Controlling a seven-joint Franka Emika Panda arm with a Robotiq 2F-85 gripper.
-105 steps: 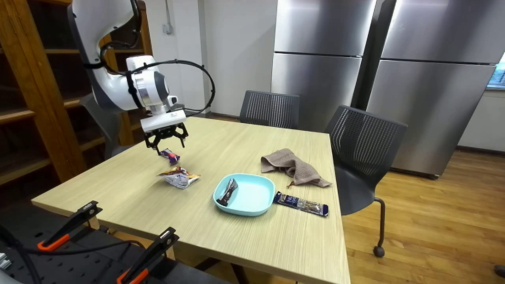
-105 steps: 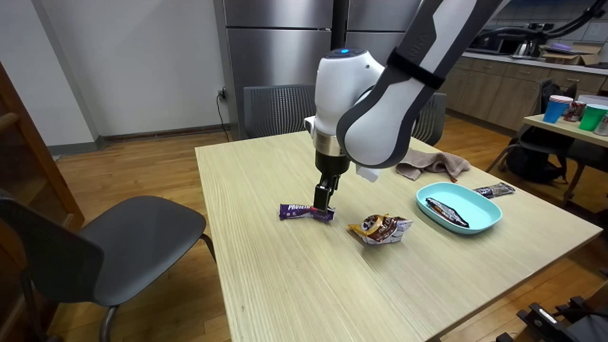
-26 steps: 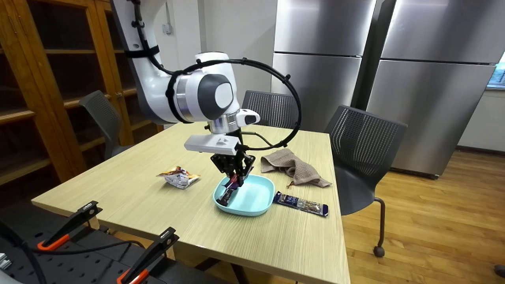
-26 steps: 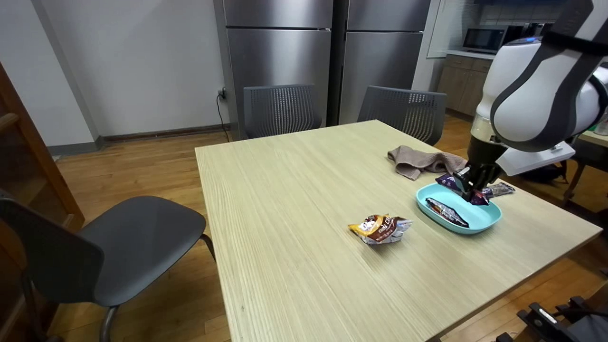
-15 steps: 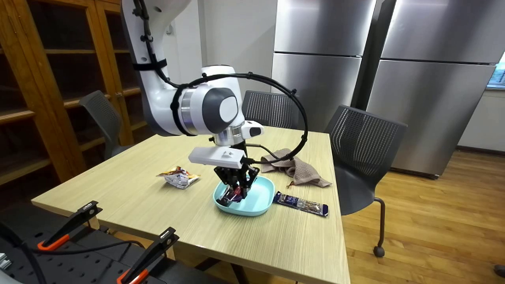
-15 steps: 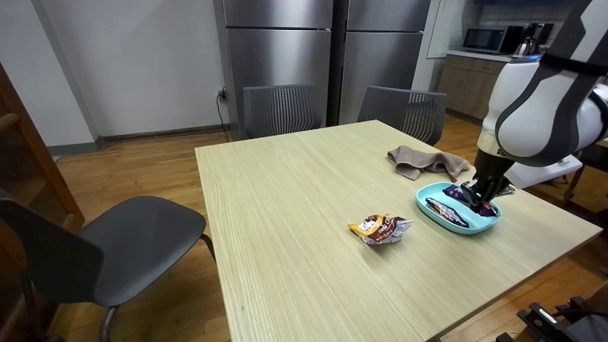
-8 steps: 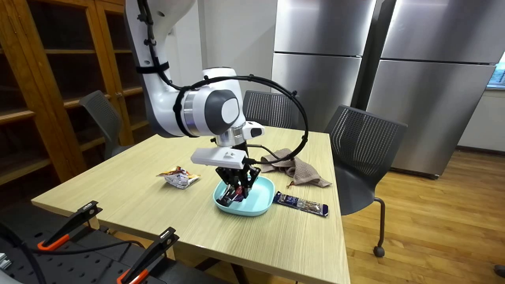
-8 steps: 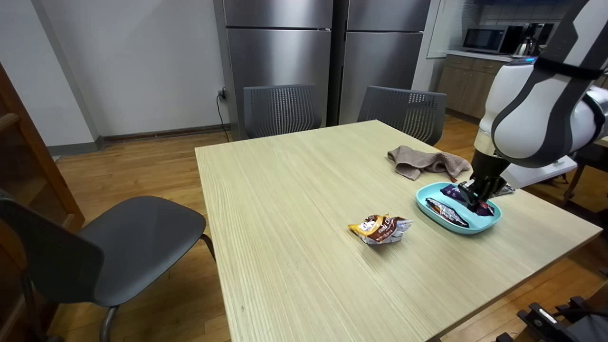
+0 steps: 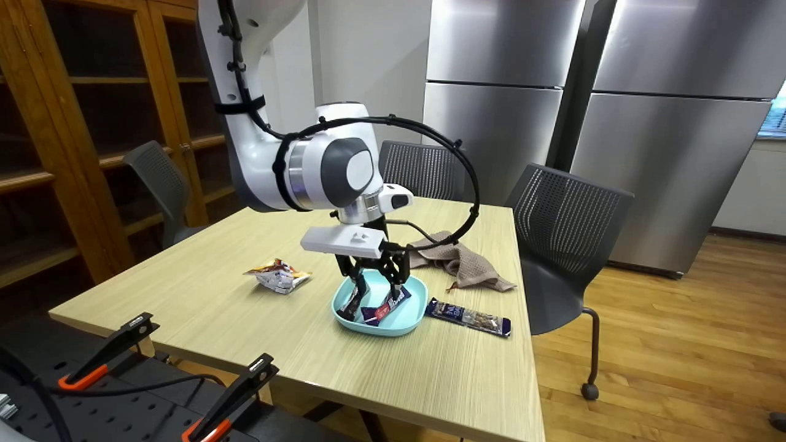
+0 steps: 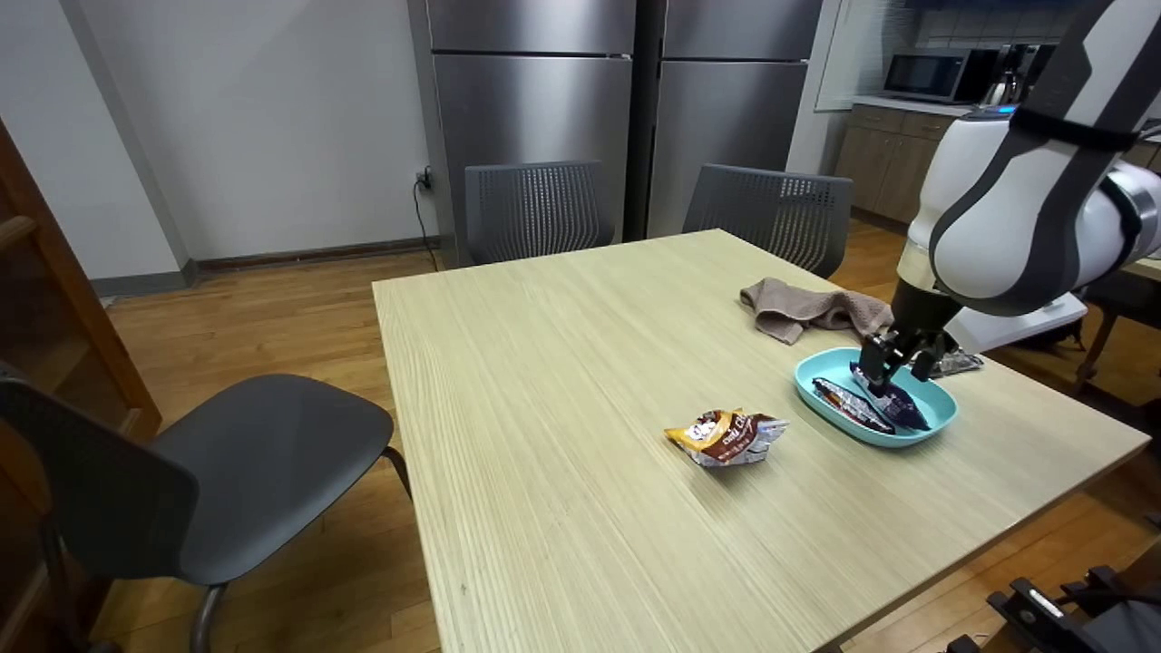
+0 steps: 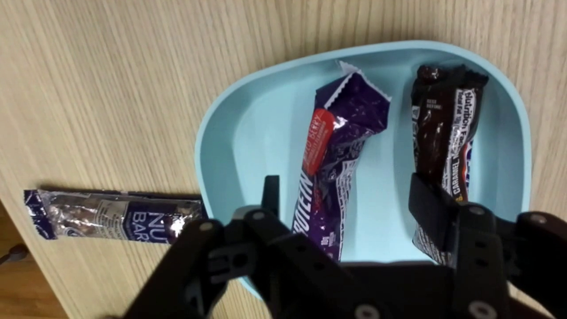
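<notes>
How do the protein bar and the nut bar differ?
Place: the protein bar lies in the light-blue tray; the nut bar lies on the table, beside that tray.
Wrapper: the protein bar's is purple and red; the nut bar's is navy and partly see-through.
In the wrist view, the open gripper spans the protein bar; the nut bar is off to one side.
Shared: both wrappers carry printing.

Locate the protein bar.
In the wrist view, the protein bar lies inside the blue tray, left of the caramel bar, showing between the jaws of the open gripper.
</notes>
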